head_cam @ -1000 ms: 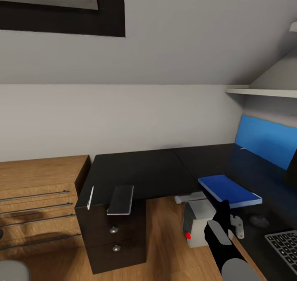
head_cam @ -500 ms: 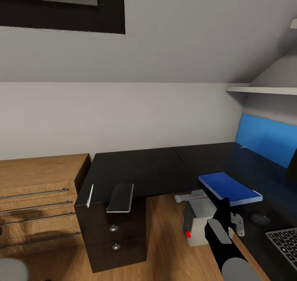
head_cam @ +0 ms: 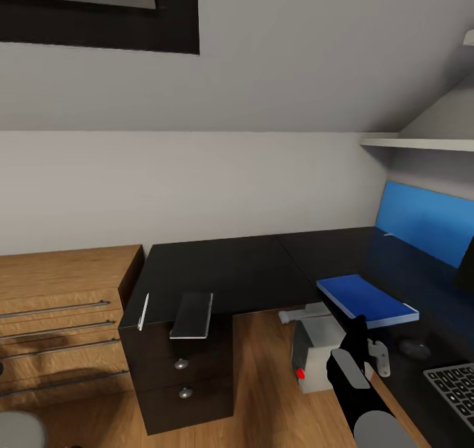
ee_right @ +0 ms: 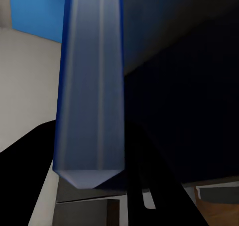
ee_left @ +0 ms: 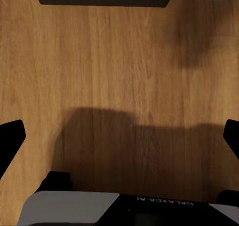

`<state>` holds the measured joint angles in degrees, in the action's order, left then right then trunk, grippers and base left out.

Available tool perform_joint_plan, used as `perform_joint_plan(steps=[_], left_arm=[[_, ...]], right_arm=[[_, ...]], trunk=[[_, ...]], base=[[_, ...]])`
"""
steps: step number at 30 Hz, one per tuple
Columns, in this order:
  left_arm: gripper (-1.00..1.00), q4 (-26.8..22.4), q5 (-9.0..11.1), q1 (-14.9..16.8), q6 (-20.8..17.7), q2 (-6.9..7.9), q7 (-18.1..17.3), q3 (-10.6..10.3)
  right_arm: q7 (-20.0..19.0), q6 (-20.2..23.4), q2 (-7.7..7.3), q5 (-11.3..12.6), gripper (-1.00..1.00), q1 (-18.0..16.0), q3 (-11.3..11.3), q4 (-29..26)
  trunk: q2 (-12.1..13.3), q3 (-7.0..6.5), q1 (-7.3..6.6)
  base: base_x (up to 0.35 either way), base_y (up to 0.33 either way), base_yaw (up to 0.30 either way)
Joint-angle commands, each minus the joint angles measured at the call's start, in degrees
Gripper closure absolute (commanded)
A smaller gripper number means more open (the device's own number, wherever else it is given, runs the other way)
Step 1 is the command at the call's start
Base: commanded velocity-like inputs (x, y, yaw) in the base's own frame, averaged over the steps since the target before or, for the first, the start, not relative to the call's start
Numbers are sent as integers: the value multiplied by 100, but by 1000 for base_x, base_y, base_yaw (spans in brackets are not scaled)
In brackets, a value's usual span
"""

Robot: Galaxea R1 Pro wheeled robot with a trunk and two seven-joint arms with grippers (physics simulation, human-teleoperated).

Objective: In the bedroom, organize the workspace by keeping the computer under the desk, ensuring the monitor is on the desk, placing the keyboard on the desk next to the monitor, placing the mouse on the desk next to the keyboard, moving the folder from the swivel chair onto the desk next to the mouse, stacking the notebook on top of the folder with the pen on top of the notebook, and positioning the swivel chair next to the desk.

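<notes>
The desk (head_cam: 243, 270) has a glossy black L-shaped top, with one wing along the back wall and the other running down the right side of the head view. At the front edge of the left wing, above the drawer unit (head_cam: 184, 375) with its round silver knobs, lies the white pen (head_cam: 143, 312), and just beside it the dark grey notebook (head_cam: 192, 315), which overhangs that edge a little. The two are close but apart.

The blue folder (head_cam: 366, 300) is held by the right gripper over the right wing's inner edge, one corner sticking out past the edge. Farther along the same wing sits the small dark mouse (head_cam: 416, 349), and past it the keyboard (head_cam: 454, 385) reaches the lower right corner of the view. The dark edge of the monitor (head_cam: 466, 270) shows at the right border, in front of a blue wall panel (head_cam: 424, 224). The grey computer (head_cam: 319, 359), red dot on its front, stands on the wooden floor (head_cam: 263, 382) under the right wing.

The right gripper (head_cam: 359, 326) points up at the folder's overhanging corner; in the right wrist view the folder's pale edge (ee_right: 92, 101) runs between the dark fingers (ee_right: 30, 176), so the jaws hold it. The left gripper (ee_left: 119, 141) hangs over bare floor with its fingers spread wide and nothing between them.

A light-wood chest of drawers (head_cam: 59, 323) stands left of the desk.
</notes>
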<state>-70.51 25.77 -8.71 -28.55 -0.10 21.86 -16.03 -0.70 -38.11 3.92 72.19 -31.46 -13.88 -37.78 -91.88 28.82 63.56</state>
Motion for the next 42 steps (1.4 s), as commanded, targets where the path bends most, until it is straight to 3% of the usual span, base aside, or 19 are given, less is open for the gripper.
perform_joint_plan(steps=[1, 15, 42], left_arm=[[-100, -8, 60, 1, -10, 1, 53, -9], [-100, 49, 59, 1, -10, 1, 64, -20], [-100, 178, 62, 1, 7, 1, 55, -7]], right_arm=[[0, -13, 4, 208, 100, -1, -18, 149], [0, -13, 2, 204, 100, -1, -18, 141], [-8, -13, -5, 200, 100, -1, -18, 140]], trunk=[[-2, 6, 0], [559, -246, -307], [559, -246, -307]], base=[[0, -2, 0], [0, 0, 0], [0, -36, 0]])
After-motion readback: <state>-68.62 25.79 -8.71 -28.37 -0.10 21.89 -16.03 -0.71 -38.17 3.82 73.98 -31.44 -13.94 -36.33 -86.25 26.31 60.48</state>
